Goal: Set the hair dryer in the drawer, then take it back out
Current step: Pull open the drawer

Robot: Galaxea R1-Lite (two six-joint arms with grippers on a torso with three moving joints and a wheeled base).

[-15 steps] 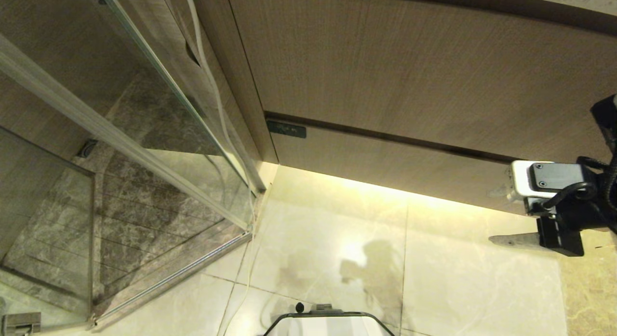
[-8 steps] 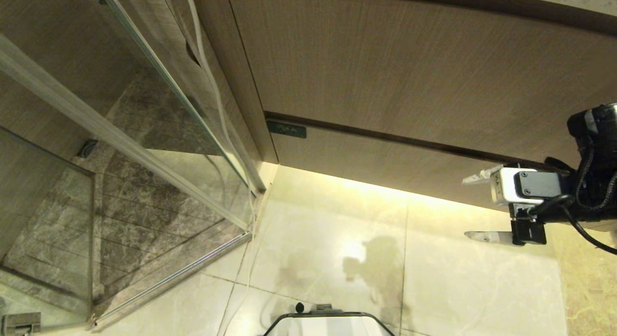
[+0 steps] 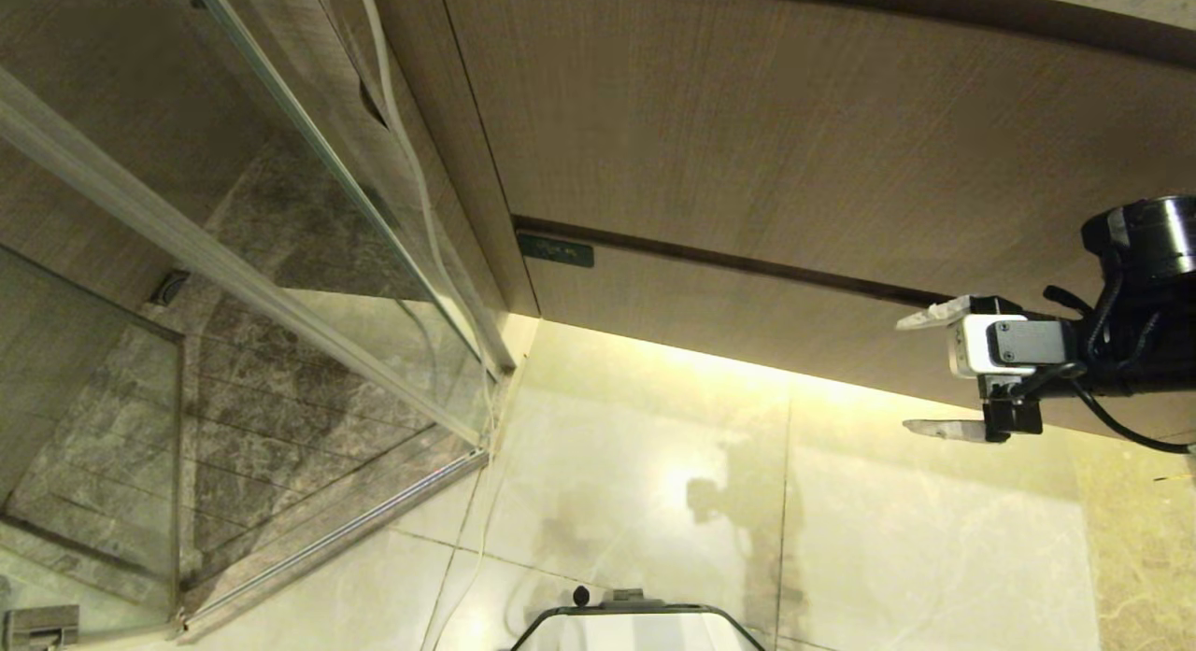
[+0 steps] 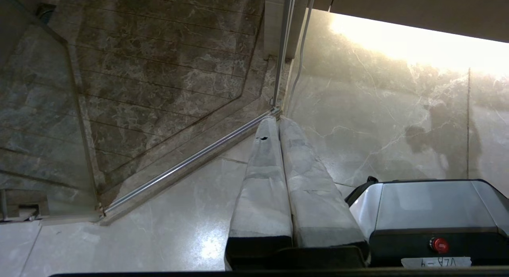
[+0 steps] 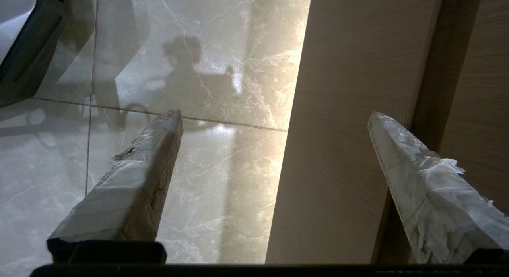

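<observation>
Wood-grain drawer (image 3: 747, 324) sits closed; hair dryer not visible anywhere. Right claw (image 3: 930, 373), spread wide and empty, hovers at drawer's right end. Left claw (image 4: 278, 128) clenched, parked. Opening apparently not begun.

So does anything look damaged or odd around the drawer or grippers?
Only the right gripper: the pale wrap on its fingers is frayed and wrinkled. The drawer sits shut and square.
</observation>
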